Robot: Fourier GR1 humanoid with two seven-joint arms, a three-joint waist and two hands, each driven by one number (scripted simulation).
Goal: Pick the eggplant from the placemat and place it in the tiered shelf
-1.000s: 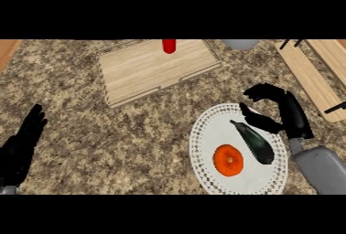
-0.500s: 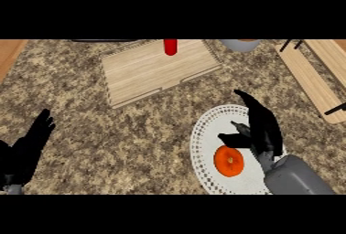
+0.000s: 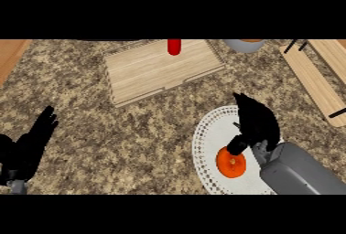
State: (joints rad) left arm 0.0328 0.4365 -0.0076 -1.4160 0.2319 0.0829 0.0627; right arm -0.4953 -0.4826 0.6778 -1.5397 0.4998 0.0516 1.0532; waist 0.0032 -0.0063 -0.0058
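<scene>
Right hand (image 3: 256,122) lowered onto placemat (image 3: 206,137), fingers curled over eggplant (image 3: 238,145), left hand (image 3: 30,146) open.

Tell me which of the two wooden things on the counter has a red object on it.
The wooden board at top centre: a red object sits at its far edge. The tiered shelf at the right carries nothing red; it is a slatted frame with black struts.

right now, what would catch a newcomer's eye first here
The black right hand lies over the white lacy round placemat at lower right, beside a bright orange round fruit. A pale wooden cutting board lies at top centre, with a red cylinder at its far edge.
</scene>
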